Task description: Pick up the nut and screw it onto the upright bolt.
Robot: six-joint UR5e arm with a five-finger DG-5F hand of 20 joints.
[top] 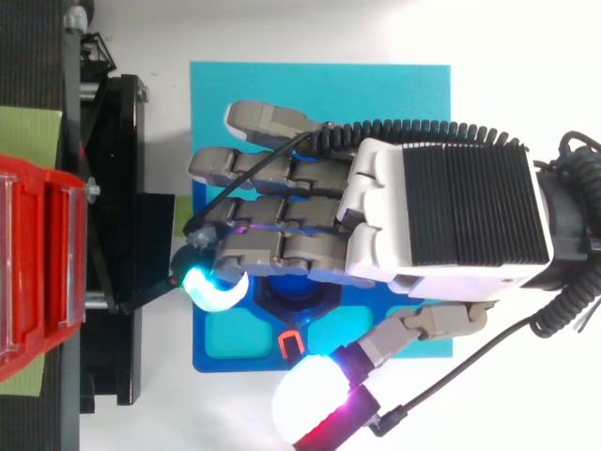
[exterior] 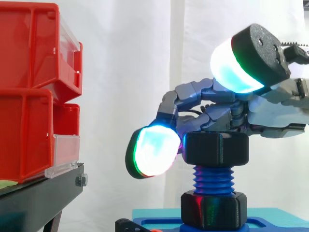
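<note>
White curtain [exterior: 130,72] behind: the black hexagonal plastic nut [exterior: 217,149] sits atop the blue threaded upright bolt [exterior: 212,180]. The hand [top: 441,211] curls its fingers [exterior: 190,94] over that nut, thumb [exterior: 234,65] lifted above it. I judge threading is underway; I'd keep the nut level, press lightly and turn slowly.

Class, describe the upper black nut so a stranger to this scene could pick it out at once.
On the blue base, right of the red bins, a blue threaded bolt stands upright. The nut is the black hexagon at the thread's top, just under the hand; a similar black hexagon sits at the bolt's foot.
</note>
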